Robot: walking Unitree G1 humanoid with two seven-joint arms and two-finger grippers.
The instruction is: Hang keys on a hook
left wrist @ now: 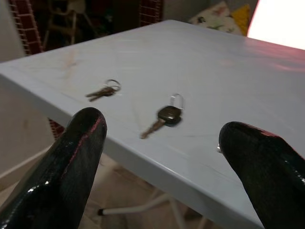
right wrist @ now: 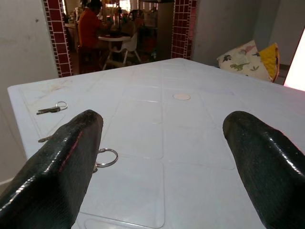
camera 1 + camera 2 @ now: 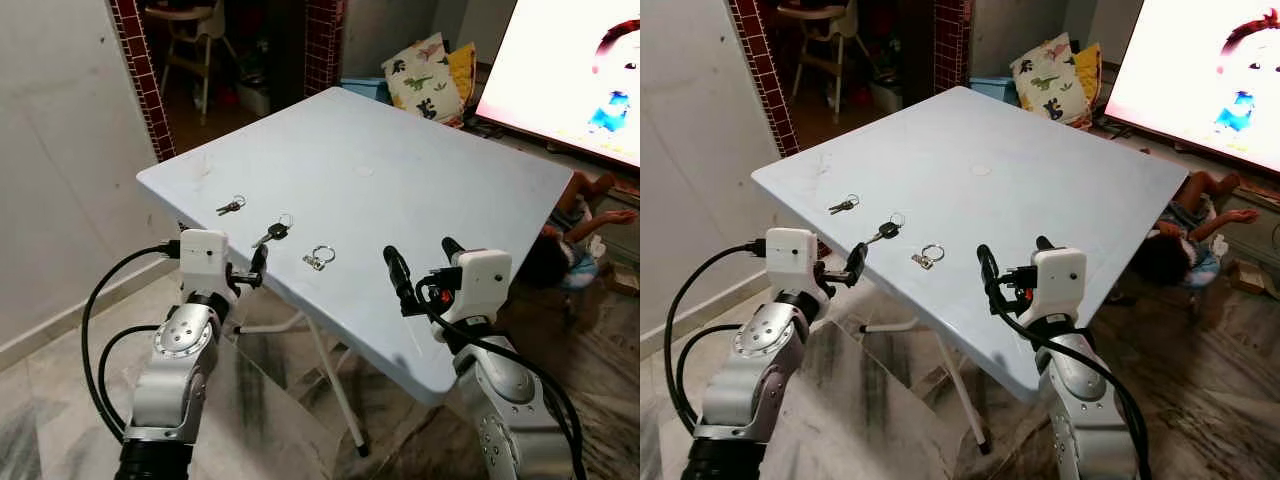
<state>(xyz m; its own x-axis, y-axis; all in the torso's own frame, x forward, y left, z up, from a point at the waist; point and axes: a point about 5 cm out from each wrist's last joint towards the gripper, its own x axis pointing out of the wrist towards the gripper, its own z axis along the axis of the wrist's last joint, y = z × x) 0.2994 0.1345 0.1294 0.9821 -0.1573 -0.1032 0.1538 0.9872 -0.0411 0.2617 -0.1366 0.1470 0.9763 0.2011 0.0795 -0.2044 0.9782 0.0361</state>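
Lying on the pale blue table (image 3: 400, 170) near its front edge are three sets of keys: a small pair (image 3: 230, 206) at ten o'clock, a black-headed key (image 3: 272, 234) in the middle, and a silver ring (image 3: 320, 257) at four o'clock from it. The left gripper (image 3: 256, 266) hovers just off the edge below the black-headed key, fingers spread. The right gripper (image 3: 425, 262) hangs over the table's front corner, fingers also apart and empty.
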